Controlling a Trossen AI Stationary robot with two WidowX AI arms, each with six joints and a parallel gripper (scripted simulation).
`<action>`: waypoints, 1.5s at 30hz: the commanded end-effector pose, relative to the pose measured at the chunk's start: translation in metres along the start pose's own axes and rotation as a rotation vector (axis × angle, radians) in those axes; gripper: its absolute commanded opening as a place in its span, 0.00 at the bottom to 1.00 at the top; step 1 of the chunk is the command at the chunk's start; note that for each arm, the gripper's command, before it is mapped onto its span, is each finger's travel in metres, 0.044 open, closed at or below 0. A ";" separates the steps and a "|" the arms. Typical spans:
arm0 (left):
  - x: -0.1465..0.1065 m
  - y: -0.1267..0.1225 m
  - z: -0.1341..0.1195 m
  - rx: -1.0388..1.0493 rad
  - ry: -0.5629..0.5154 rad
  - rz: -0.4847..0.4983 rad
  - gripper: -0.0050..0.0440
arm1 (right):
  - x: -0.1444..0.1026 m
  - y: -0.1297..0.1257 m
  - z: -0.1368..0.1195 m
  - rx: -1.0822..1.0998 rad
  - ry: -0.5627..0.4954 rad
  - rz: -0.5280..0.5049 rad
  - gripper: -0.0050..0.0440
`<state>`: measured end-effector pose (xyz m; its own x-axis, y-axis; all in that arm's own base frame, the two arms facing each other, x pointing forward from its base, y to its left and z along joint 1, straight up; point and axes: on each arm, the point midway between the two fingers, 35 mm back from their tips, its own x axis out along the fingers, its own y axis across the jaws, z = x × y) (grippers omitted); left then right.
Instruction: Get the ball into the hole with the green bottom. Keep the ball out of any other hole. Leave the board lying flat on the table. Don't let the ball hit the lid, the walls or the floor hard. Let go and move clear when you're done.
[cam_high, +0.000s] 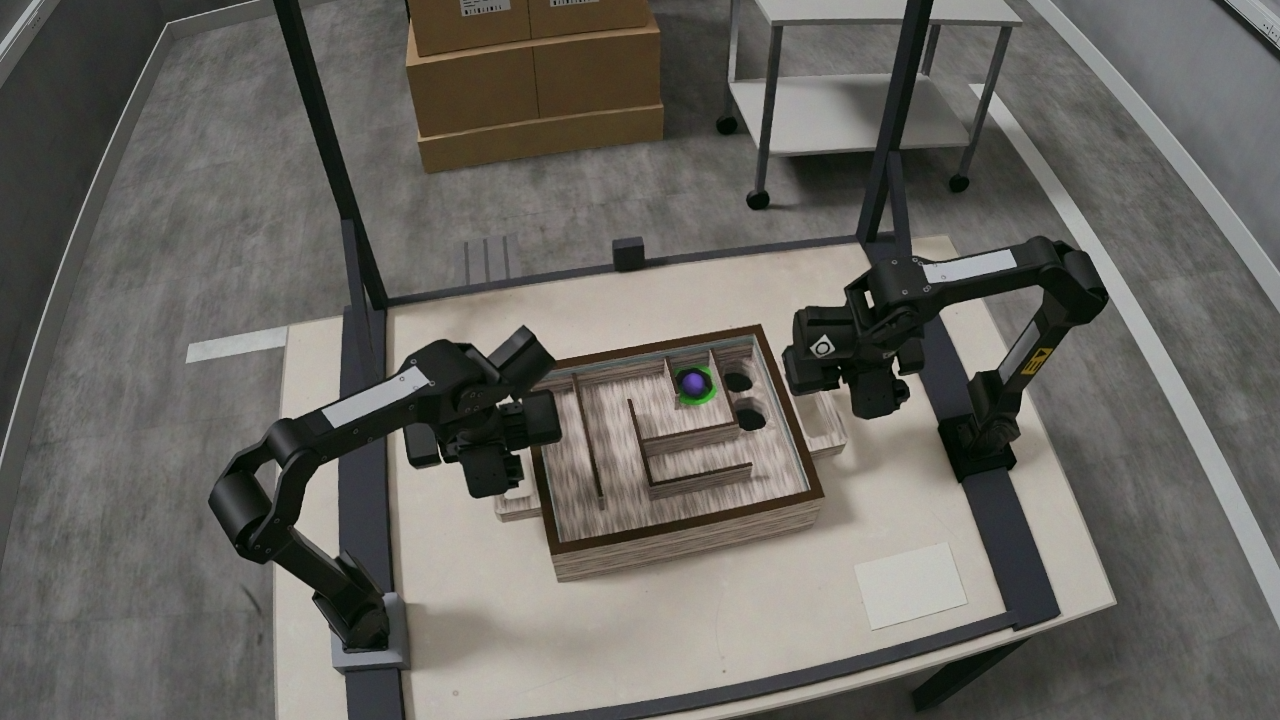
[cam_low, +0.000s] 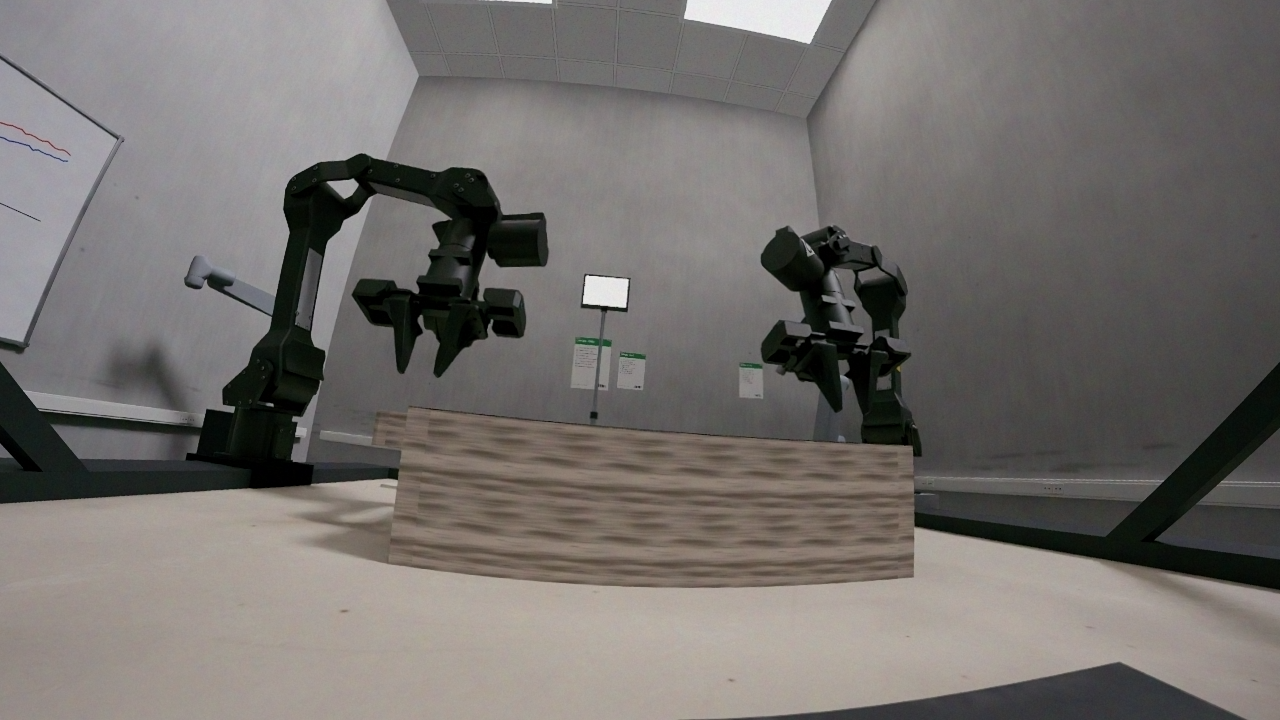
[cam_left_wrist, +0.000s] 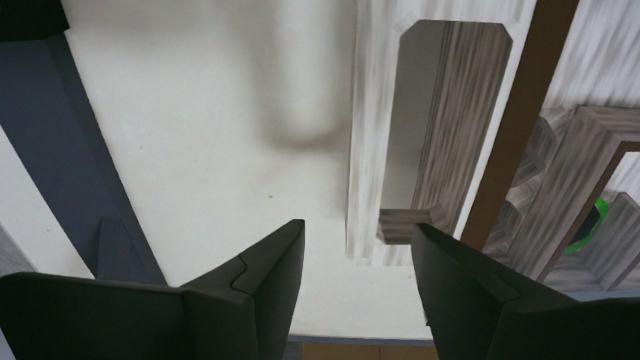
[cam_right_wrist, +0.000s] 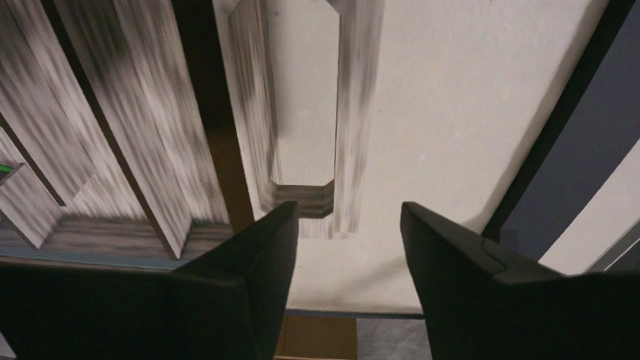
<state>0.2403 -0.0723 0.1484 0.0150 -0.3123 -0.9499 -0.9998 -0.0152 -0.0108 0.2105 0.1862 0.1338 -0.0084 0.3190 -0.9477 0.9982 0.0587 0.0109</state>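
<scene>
The purple ball (cam_high: 693, 384) appears down inside the green-ringed hole (cam_left_wrist: 602, 209) of the walled board (cam_high: 689, 548) (cam_low: 653, 510). The two dark holes beside it, upper (cam_high: 737, 381) and lower (cam_high: 750, 418), show no ball. The board lies flat on the table. My left gripper (cam_low: 418, 373) (cam_left_wrist: 358, 234) is partly open and empty, above the handle (cam_high: 827, 447) (cam_left_wrist: 367, 150) at the board's right side in the top view. My right gripper (cam_right_wrist: 349, 213) is partly open and empty, above the opposite handle (cam_high: 519, 507) (cam_right_wrist: 357, 100). Neither touches the board. The ball is hidden in the wrist views.
The dark frame rails stand along the table sides, one beyond the left gripper (cam_high: 962, 402) and one beyond the right gripper (cam_high: 362, 528). A white sheet (cam_high: 910, 586) lies near the front right. A small black block (cam_high: 628, 254) sits on the back rail.
</scene>
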 end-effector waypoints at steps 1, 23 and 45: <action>-0.004 -0.003 0.002 0.051 -0.006 -0.055 0.46 | -0.007 0.006 0.002 -0.046 0.016 0.057 0.46; -0.046 -0.070 0.013 0.808 -0.296 -0.633 0.46 | -0.073 0.088 0.040 -0.775 -0.154 0.692 0.46; -0.143 -0.090 0.015 1.350 -1.057 -1.038 0.46 | -0.189 0.110 0.100 -1.303 -1.026 1.082 0.46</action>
<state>0.3311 -0.0179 0.2650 0.9507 -0.0894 -0.2969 -0.0254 0.9319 -0.3619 0.3303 0.0515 0.2680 0.9451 0.1803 -0.2726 -0.0452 0.8981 0.4374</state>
